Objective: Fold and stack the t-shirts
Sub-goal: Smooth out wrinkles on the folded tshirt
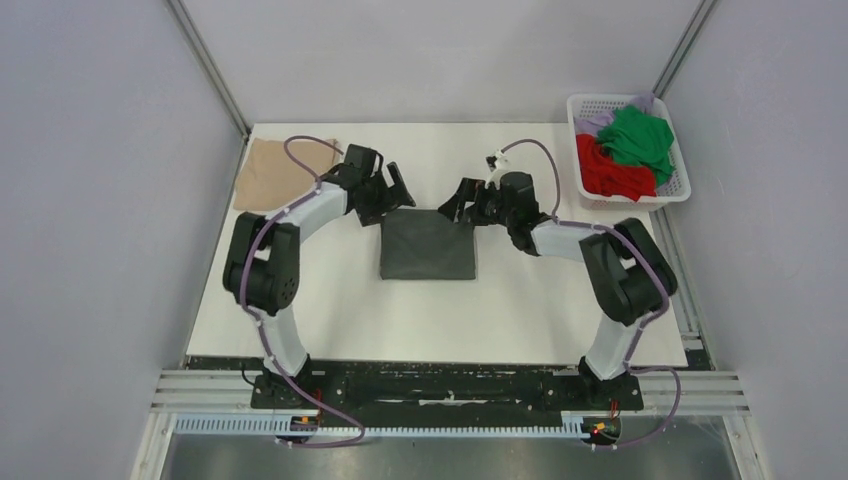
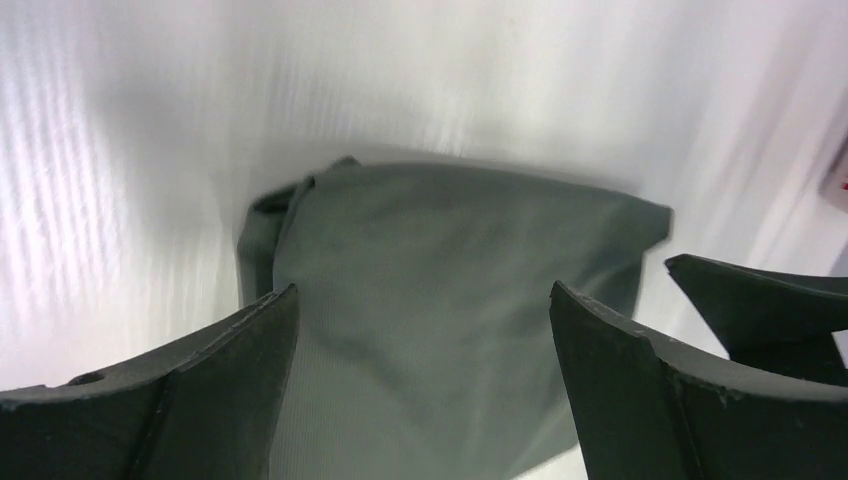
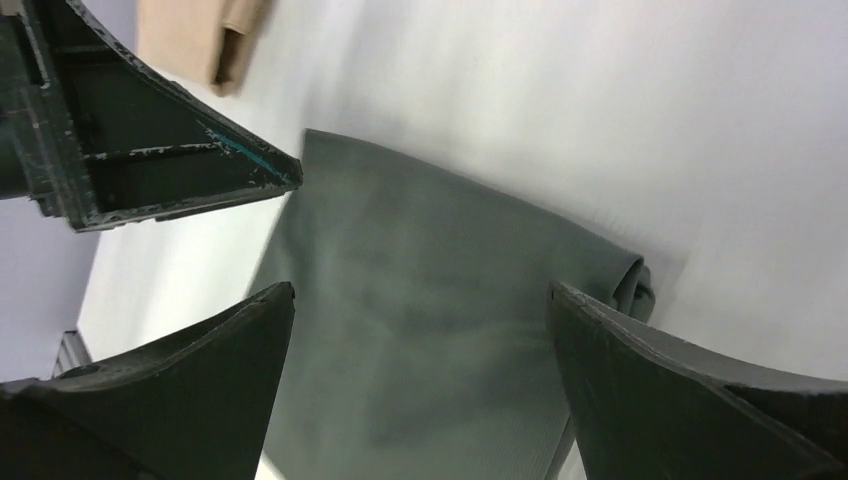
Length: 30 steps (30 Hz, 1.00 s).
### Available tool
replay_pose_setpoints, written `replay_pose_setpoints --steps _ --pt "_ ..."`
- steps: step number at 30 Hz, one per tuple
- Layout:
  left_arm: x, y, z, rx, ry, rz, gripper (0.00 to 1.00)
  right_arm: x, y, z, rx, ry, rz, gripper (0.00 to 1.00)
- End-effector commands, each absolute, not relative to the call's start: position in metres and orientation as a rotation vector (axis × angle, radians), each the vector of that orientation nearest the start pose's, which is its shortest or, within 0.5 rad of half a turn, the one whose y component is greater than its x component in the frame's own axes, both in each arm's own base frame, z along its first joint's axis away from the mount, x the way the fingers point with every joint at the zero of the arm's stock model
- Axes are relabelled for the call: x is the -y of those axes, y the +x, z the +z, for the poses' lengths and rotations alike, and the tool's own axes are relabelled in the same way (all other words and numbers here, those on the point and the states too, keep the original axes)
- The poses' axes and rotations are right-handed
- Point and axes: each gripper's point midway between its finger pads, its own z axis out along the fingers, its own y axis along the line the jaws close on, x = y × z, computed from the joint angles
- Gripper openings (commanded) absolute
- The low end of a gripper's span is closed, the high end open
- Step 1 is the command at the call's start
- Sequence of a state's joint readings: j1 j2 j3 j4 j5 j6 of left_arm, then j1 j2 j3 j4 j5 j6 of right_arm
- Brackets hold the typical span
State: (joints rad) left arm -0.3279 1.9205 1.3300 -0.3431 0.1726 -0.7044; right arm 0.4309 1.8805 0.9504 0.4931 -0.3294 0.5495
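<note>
One beige-tan t-shirt point(image 1: 272, 172): folded flat at the far-left corner of the desk point(image 1: 450, 310), lying against its left edge; well apart from the other shirts. Its edge also shows at the top of the right wrist view point(image 3: 200, 35).
Left gripper point(image 1: 396, 192): released, jaws spread wide with nothing between them; it hangs over the far-left corner of the dark grey t-shirt point(image 1: 428, 245). In its own wrist view point(image 2: 422, 300) the grey cloth fills the gap under the two fingers.
Dark grey t-shirt: folded into a neat rectangle near the middle of the desk, between the two grippers; the wrist views show a small bunched fold at one far corner point(image 2: 275, 205).
Right gripper point(image 1: 458, 203): also released, jaws wide and holding nothing; it sits over the far-right corner of the grey shirt, close to the left gripper. Its wrist view point(image 3: 420, 295) looks down on the same cloth.
White basket point(image 1: 683, 185): at the far-right edge of the desk, holding crumpled shirts.
Basket contents: green t-shirt point(image 1: 637, 138) on top, red t-shirt point(image 1: 608, 172) beside it, lilac t-shirt point(image 1: 597, 122) at the far side.
</note>
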Motion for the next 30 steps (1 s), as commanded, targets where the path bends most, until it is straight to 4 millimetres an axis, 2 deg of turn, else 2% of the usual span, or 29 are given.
replay_pose_setpoints --steps 1,4,7,10,16,19,22,25,28,30 --pt "0.202 0.403 0.134 -2.427 -0.36 -0.657 1.0 -0.268 0.391 0.136 -2.002 -0.153 0.923 0.98" --pt "0.208 0.369 0.132 -2.449 -0.359 -0.756 1.0 -0.277 0.35 0.137 -2.001 -0.21 0.993 0.98" --pt "0.223 0.336 0.122 -2.451 -0.356 -0.878 1.0 -0.288 0.31 0.122 -2.024 -0.255 1.068 0.98" --pt "0.23 0.311 0.104 -2.489 -0.347 -0.904 1.0 -0.292 0.285 0.1 -2.069 -0.256 1.108 0.98" --pt "0.225 0.284 0.054 -2.588 -0.404 -0.897 1.0 -0.273 0.273 0.052 -2.203 -0.204 1.005 0.98" --pt "0.22 0.272 0.028 -2.669 -0.432 -0.859 1.0 -0.267 0.266 0.04 -2.236 -0.197 0.987 0.98" --pt "0.214 0.263 0.012 -2.73 -0.442 -0.804 1.0 -0.263 0.264 0.037 -2.242 -0.199 0.965 0.98" --pt "0.209 0.26 0.015 -2.726 -0.441 -0.777 1.0 -0.263 0.265 0.046 -2.214 -0.222 0.964 0.98" --pt "0.207 0.263 0.038 -2.677 -0.395 -0.779 1.0 -0.264 0.269 0.067 -2.165 -0.238 0.967 0.98" --pt "0.207 0.264 0.057 -2.651 -0.344 -0.787 1.0 -0.262 0.272 0.088 -2.11 -0.246 0.96 0.98"
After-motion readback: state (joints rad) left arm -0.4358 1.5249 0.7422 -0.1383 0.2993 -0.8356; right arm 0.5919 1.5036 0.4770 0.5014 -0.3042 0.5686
